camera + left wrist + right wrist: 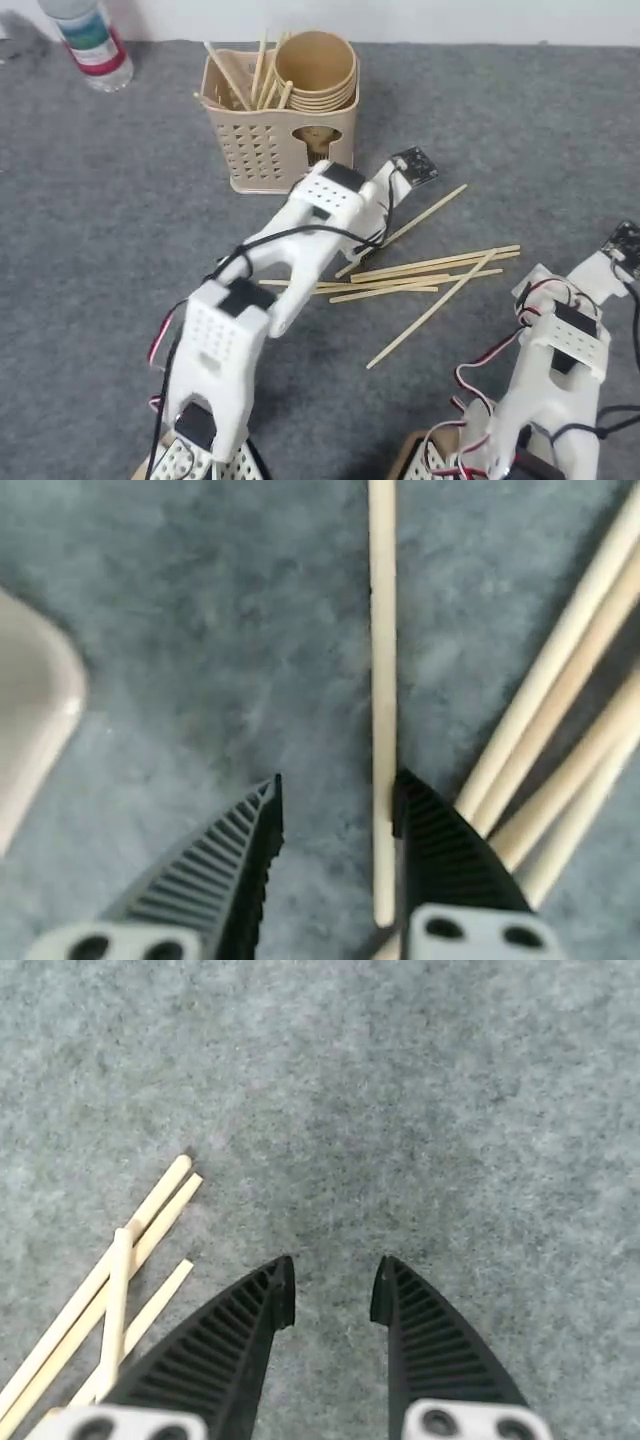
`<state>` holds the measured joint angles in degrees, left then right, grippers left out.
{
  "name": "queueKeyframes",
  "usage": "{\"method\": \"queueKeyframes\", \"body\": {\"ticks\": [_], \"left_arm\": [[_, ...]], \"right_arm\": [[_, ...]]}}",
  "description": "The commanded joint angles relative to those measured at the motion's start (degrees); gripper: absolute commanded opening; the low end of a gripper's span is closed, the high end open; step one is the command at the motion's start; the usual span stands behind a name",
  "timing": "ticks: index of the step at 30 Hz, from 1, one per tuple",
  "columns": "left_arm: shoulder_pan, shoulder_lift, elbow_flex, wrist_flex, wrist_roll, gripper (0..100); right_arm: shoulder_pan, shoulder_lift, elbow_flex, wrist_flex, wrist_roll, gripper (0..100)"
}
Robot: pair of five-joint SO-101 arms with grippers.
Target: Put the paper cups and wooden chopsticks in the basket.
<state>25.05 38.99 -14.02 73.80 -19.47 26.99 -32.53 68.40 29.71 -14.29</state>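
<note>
The left gripper (338, 788) is being held low, fingers parted around a single chopstick (382, 660), likely so it is being isolated from the loose chopsticks (430, 264); the right gripper (332, 1272) is being held modestly parted over carpet (450, 1080); paper cups (316, 62) are being housed in the basket (250, 150)

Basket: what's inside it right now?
A stack of paper cups on one side, several wooden chopsticks leaning beside them. The walls of the basket hide its floor and much of the cups.
</note>
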Motion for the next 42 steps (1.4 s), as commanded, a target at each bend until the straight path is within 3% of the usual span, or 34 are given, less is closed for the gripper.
{"method": "queueKeyframes", "body": {"ticks": [1,13,16,20,27,30,36,42], "left_arm": [[0.79,5.54,-13.05,6.33,-0.35,17],[3.78,26.20,-45.85,26.99,-0.70,17],[4.04,26.99,-46.64,26.99,-0.70,13],[4.04,25.85,-44.44,26.90,-2.29,1],[4.84,24.97,-41.89,26.90,-4.92,1],[5.98,18.81,-42.33,26.99,-1.58,1],[6.77,-7.30,-42.07,26.90,-0.35,1],[0.35,-29.36,-42.24,24.97,1.58,1]], "right_arm": [[-0.84,-1.80,-2.64,-0.84,0.70,14.1],[-1.10,-1.89,-2.64,-0.57,0.70,14.1],[-1.10,-1.89,-2.64,-0.48,0.70,14.0],[-1.10,-1.89,-2.64,-0.48,0.70,14.0],[-1.10,-1.89,-2.55,-0.48,0.79,14.0],[-1.10,-1.89,-2.55,-0.57,0.79,14.0],[-0.92,-1.89,-2.55,-0.48,0.79,14.0],[-0.84,-1.89,-2.55,-0.48,0.79,14.0]]}}
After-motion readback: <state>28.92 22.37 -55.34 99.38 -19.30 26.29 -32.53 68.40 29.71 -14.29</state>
